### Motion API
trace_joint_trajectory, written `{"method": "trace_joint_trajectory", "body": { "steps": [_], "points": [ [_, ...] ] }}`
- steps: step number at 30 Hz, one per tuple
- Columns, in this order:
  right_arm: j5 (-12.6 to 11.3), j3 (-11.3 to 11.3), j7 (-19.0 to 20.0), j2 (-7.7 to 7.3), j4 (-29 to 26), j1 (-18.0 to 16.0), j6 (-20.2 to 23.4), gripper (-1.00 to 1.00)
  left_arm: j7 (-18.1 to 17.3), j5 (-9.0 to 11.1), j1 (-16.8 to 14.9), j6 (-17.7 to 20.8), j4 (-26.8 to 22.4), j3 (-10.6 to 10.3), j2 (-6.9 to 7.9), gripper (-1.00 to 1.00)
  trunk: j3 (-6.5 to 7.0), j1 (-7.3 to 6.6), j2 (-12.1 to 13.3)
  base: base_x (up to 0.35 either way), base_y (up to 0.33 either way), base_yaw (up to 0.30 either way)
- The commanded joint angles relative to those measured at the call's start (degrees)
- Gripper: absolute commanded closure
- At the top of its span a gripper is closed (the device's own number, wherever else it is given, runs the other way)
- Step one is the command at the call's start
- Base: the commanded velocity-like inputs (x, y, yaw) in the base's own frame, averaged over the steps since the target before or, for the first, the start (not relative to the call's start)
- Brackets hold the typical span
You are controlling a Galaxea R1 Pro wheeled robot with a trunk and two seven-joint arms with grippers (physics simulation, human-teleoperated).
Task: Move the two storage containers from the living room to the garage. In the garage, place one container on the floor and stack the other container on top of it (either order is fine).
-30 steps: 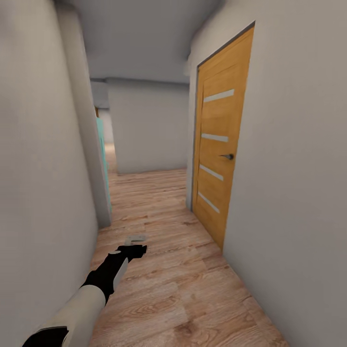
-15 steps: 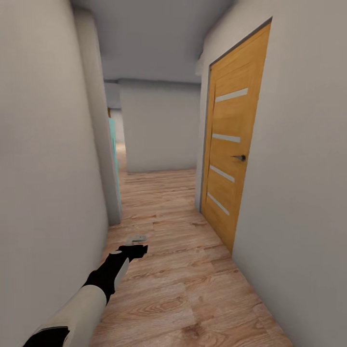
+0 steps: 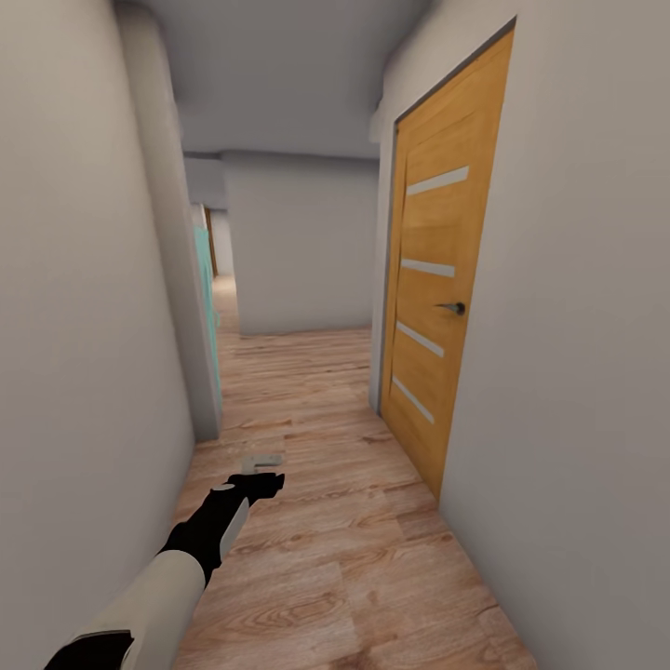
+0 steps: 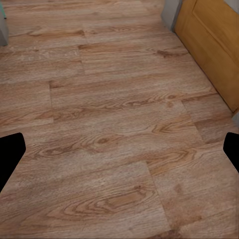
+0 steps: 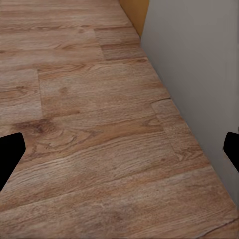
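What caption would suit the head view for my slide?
Left arm extended over wood plank floor in a narrow hallway, closed orange door on the right.

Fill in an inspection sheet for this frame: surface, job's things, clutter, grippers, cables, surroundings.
Surface: light wood plank floor, running down a narrow hallway.
Job's things: nothing seen.
Clutter: nothing seen.
Grippers: left gripper held out low over the floor, holding nothing; its fingertips sit wide apart at the left wrist view's edges. Right gripper likewise wide apart over bare planks, beside a wall.
Cables: nothing seen.
Surroundings: grey-white walls on both sides; orange wooden door, shut, with a dark handle, on the right; teal panel at an opening on the left.
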Motion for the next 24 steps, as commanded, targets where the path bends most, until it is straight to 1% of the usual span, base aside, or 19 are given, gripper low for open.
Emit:
{"method": "trace_joint_trajectory", "body": {
  "steps": [1,13,17,24],
  "points": [
    [0.19,0.06,-0.24,-0.02,-0.05,0.01,-0.02,-1.00,-0.11,-0.56,-0.01,0.30,-0.10,0.38,-0.08,-1.00,-0.05,0.01,-0.03,0.050,-0.050,0.000],
    [0.41,0.07,-0.41,-0.02,-0.05,0.01,-0.02,-1.00,-0.15,-0.46,0.00,0.30,-0.12,0.38,-0.03,-1.00,-0.05,0.01,-0.03,0.009,-0.009,0.013],
    [0.35,0.06,-0.52,-0.02,-0.05,0.01,-0.01,-1.00,-0.15,-0.51,0.00,0.30,-0.10,0.38,-0.03,-1.00,-0.05,0.01,-0.03,0.000,0.000,0.209],
    [0.33,0.06,-0.57,-0.02,-0.05,0.01,-0.08,-1.00,-0.15,-0.53,-0.01,0.30,-0.11,0.38,-0.03,-1.00,-0.05,0.01,-0.03,0.000,0.000,0.287]
  ]
}}
